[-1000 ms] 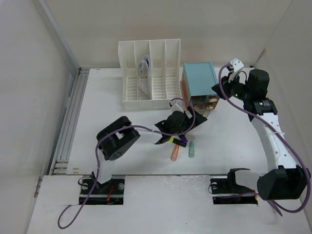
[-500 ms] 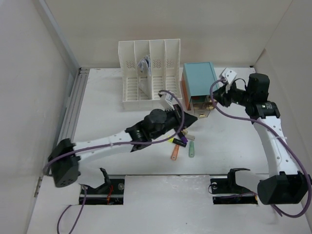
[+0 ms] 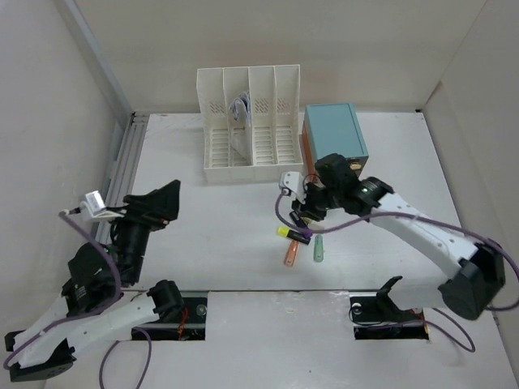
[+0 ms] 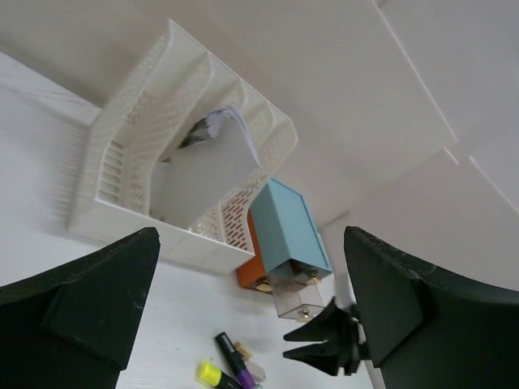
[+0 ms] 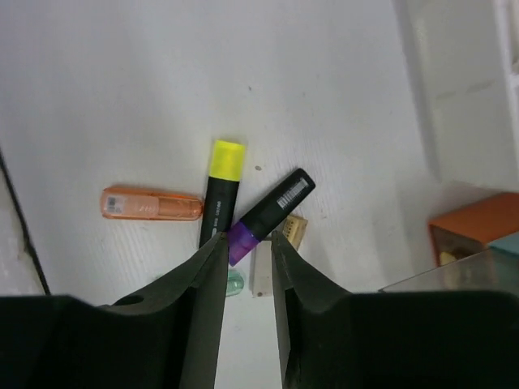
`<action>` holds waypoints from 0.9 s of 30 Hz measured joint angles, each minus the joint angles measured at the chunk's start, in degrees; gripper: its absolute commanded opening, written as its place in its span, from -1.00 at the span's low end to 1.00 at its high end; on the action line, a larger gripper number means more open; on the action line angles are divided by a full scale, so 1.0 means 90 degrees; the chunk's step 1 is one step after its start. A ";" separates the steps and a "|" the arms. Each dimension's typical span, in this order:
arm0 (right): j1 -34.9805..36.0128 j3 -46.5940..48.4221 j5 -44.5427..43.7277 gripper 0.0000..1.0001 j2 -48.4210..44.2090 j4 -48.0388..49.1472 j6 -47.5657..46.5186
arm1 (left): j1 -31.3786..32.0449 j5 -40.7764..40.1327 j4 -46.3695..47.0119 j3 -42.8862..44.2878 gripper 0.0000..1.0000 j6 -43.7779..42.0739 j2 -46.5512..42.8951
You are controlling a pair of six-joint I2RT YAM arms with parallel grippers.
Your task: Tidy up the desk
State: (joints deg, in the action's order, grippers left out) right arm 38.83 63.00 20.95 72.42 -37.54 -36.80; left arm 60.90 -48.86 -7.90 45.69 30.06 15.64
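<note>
Claw first: your right claw [image 5: 246, 237] points down at the marker pile with its jaws a narrow gap apart, and the cap of the purple marker [image 5: 268, 211] shows in that gap. The gap looks wider than the cap, so I read this as not pinching. I cannot tell whether either pad touches it, or how high the jaws are over it.

The lineup makes sense. In the wrist view the cap end meets the barrel of the yellow marker [image 5: 220, 194], while the rest of the purple marker runs free toward 1 o'clock. Whether a close here would take the cap, I cannot tell. The orange marker [image 5: 152, 204] lies apart at 9 o'clock.

Now take the top view, with 12 at the far wall. The desk [image 3: 219, 235] lies under everything, and the pile sits at about 5 o'clock from its middle, with a green marker [image 3: 319, 250] at its near edge. The rack [image 3: 250, 121] stands at 12 against the far wall, with the box [image 3: 334, 134] just beside it at 1 o'clock.

Your left claw [image 4: 250, 231] is spread wide and empty. It sits at 9 o'clock by the rail [image 3: 122, 194], likely parked clear of the right arm.
</note>
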 measured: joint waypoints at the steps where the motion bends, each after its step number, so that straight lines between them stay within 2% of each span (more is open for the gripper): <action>1: 0.0041 0.0034 -0.0185 -0.33 0.0340 0.0090 0.0223 | 0.0015 -0.0226 -0.0141 -0.0019 0.92 0.0002 -0.0231; 3: 0.0053 0.0189 -0.0595 -0.18 0.1064 0.0165 0.0673 | 0.0058 -0.0544 -0.0372 -0.0100 0.92 0.0015 -0.0517; 5: 0.0046 0.0410 -0.0942 -0.18 0.1724 0.0233 0.1047 | 0.0078 -0.0695 -0.0568 -0.0180 0.92 0.0017 -0.0578; 6: 0.0041 0.0542 -0.1076 -0.12 0.2040 0.0243 0.1241 | 0.0085 -0.0738 -0.0641 -0.0223 0.92 0.0015 -0.0568; 11: 0.0078 0.1100 -0.1479 -0.09 0.3004 0.0248 0.1875 | 0.0102 -0.0775 -0.0911 -0.0272 0.92 -0.0022 -0.0306; 18: 0.0126 0.1236 -0.1860 -0.09 0.3572 0.0240 0.2579 | 0.0102 -0.0733 -0.1008 -0.0274 0.92 -0.0078 -0.0189; 27: 0.0153 0.0903 -0.2285 -0.01 0.3572 0.0403 0.3070 | 0.0102 -0.0726 -0.1003 -0.0274 0.92 -0.0134 -0.0296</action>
State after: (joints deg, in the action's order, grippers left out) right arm 40.21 71.13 0.38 104.57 -33.91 -9.17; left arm 61.82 -55.40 -16.93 43.22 28.86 12.97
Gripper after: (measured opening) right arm 0.490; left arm 0.960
